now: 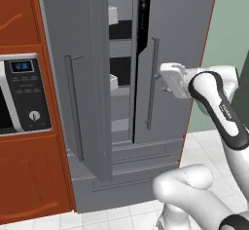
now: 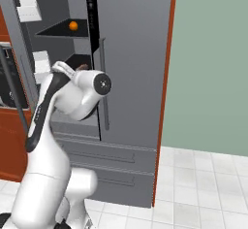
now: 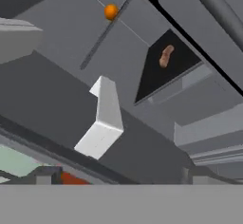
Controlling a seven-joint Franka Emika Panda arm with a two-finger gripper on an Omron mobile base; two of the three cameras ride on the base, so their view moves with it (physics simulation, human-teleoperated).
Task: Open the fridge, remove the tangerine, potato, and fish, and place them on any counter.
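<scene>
Hand view: we judge the small round bright orange tangerine (image 3: 110, 12) light, smooth, pinchable across its middle; whether the gripper (image 3: 118, 174) is open or closed, we cannot tell.

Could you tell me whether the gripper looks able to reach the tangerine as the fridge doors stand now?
Probably not yet. The tangerine sits on a shelf behind a narrow gap: the left door is part open, the right door looks shut, and the wide hand would likely need more room.

Microwave (image 1: 22, 95) set in red-brown cabinetry (image 1: 29, 185); white tiled floor (image 2: 203, 189); green wall (image 2: 213, 63).
</scene>
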